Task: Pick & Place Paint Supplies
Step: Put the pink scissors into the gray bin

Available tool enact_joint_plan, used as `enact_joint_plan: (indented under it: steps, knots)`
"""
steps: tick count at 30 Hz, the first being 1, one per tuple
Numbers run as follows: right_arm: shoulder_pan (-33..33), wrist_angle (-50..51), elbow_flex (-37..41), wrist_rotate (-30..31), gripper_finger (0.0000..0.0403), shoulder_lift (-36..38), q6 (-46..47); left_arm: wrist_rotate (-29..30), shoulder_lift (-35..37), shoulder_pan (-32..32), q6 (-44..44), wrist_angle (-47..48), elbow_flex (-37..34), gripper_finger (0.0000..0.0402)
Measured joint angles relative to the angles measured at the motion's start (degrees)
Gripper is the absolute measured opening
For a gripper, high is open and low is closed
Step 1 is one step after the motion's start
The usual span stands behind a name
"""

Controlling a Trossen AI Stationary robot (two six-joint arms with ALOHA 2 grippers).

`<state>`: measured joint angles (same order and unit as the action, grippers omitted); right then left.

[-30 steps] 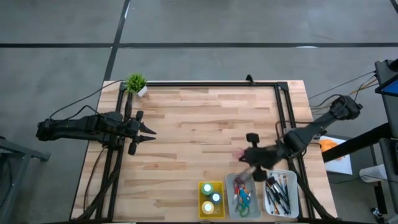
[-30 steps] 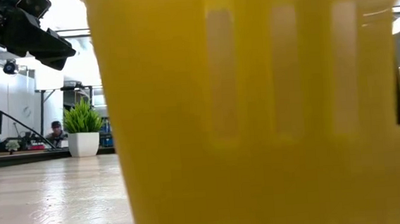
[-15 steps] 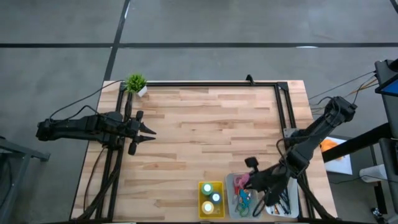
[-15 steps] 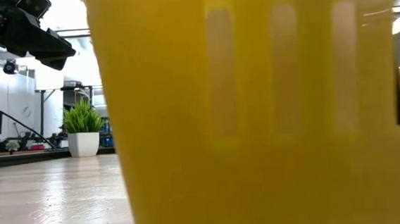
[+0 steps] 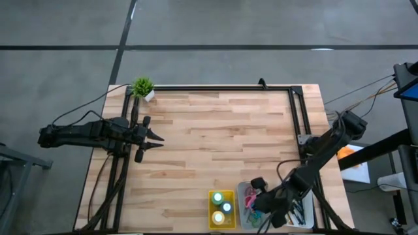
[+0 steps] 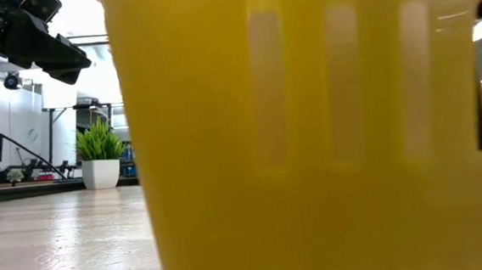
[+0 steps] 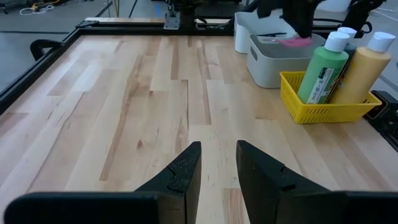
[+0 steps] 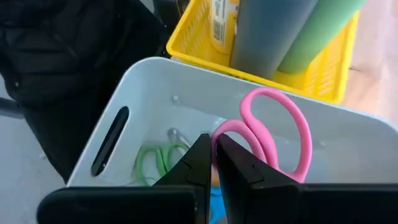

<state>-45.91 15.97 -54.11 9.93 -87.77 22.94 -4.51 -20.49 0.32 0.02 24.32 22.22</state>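
The right pincer [image 8: 212, 163] is over the grey tray [image 5: 243, 193] at the bench's [image 5: 215, 130] near edge, clenched on pink scissors [image 8: 273, 140]. The scissors' handle loops stand above the tray's interior, clear of its floor. Green scissors [image 8: 152, 163] lie inside the same tray. The yellow tray [image 5: 212, 196], just beside the grey one, holds three paint bottles [image 5: 222, 207] standing upright. The white tray [image 5: 308, 207], on the grey tray's other side, holds brushes [image 5: 298, 210], partly hidden by the right arm. The left pincer [image 5: 154, 140] hovers over the bench's left side, well apart from the trays, fingers [image 7: 184, 173] slightly parted and grasping nothing. A plant [image 5: 142, 87] stands at the far left corner.
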Motion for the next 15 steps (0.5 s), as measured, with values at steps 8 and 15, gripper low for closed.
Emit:
enact_joint_plan:
  steps: [8, 15]
  knots:
    - [-0.27, -0.37, -0.04, -2.15, 0.0015, -5.43, 0.11, 0.00, 0.00, 0.00, -0.01, 0.02, 0.00, 0.0104]
    - [-0.25, -0.52, -0.04, -2.82, 0.0015, -8.85, 6.92, 0.00, 0.00, 0.00, -0.03, 0.02, 0.00, 0.0104]
